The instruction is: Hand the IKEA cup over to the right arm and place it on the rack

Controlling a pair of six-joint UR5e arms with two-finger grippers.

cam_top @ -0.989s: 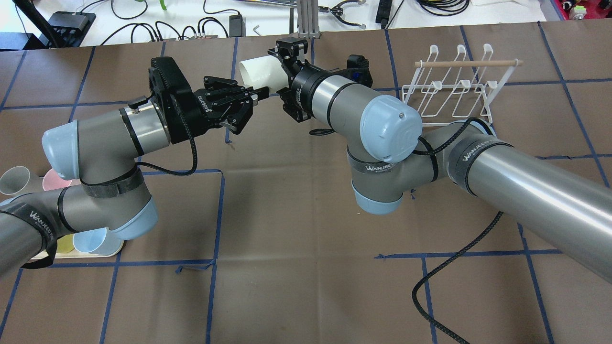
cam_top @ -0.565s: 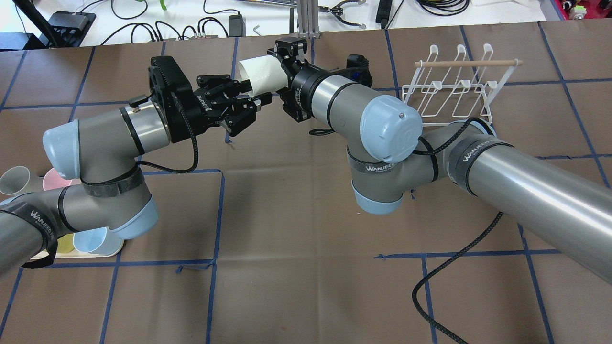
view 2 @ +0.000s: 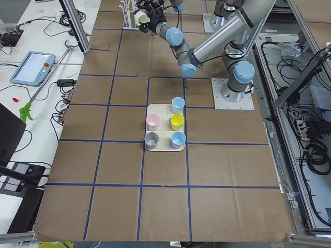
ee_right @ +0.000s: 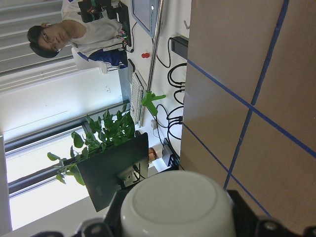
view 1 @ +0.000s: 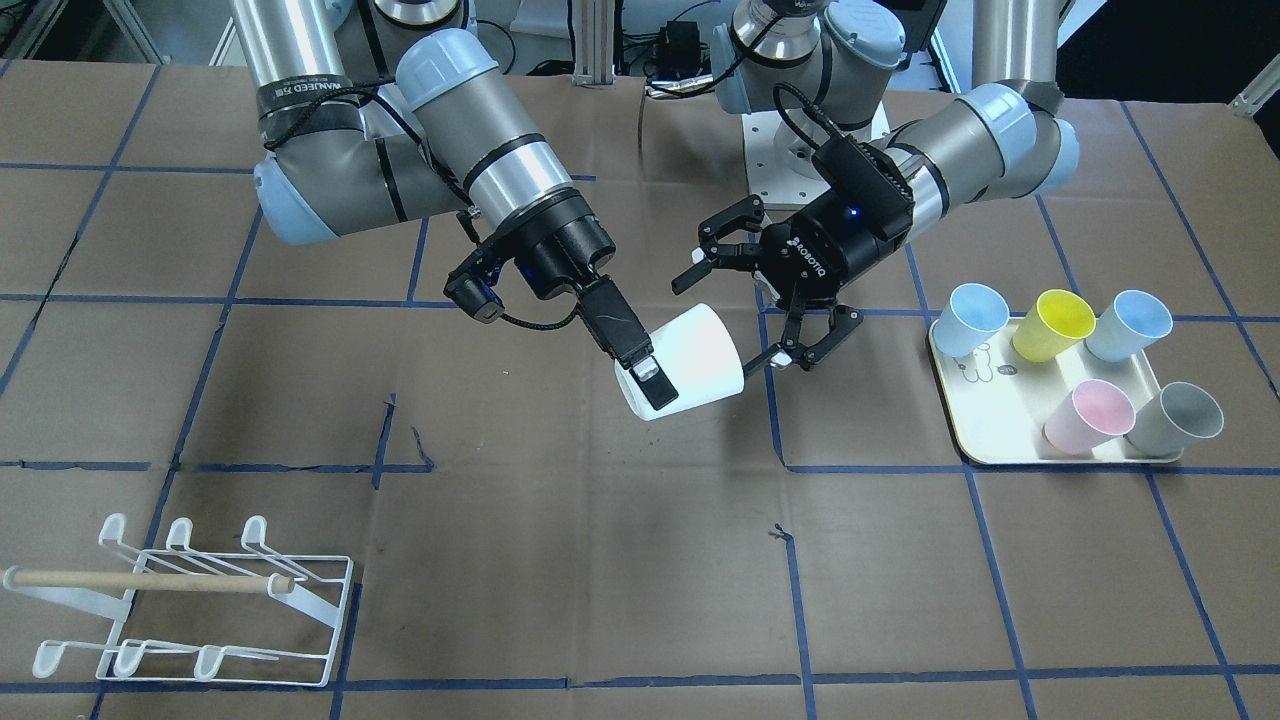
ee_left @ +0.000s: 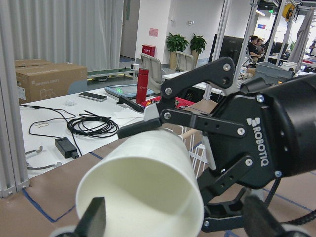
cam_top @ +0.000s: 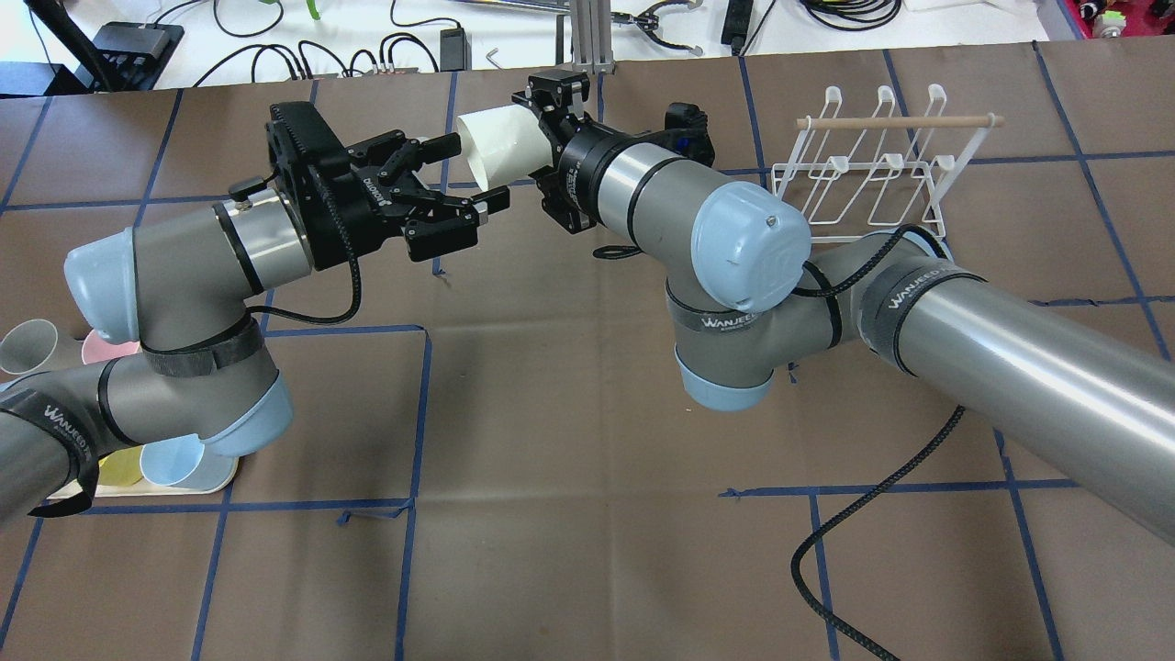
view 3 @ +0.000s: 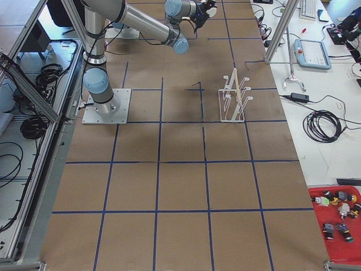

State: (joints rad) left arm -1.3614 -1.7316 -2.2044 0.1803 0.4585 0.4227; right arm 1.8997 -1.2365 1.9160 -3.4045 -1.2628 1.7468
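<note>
Exterior front-facing view: the right gripper (view 1: 648,380) is clamped on the base end of the white IKEA cup (view 1: 692,352), holding it on its side above the table (view 1: 600,560), mouth toward the left gripper (view 1: 735,322). The left gripper's jaws are spread wide, with the fingertips just beside the cup's rim. The rack (view 1: 190,600) stands on the table well apart from the cup, on the right arm's side.

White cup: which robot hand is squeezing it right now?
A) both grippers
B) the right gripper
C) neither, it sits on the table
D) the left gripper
B: the right gripper is clamped on the closed end of the white cup and holds it up in the air, while the left gripper is spread open with its fingers off the cup.
</note>
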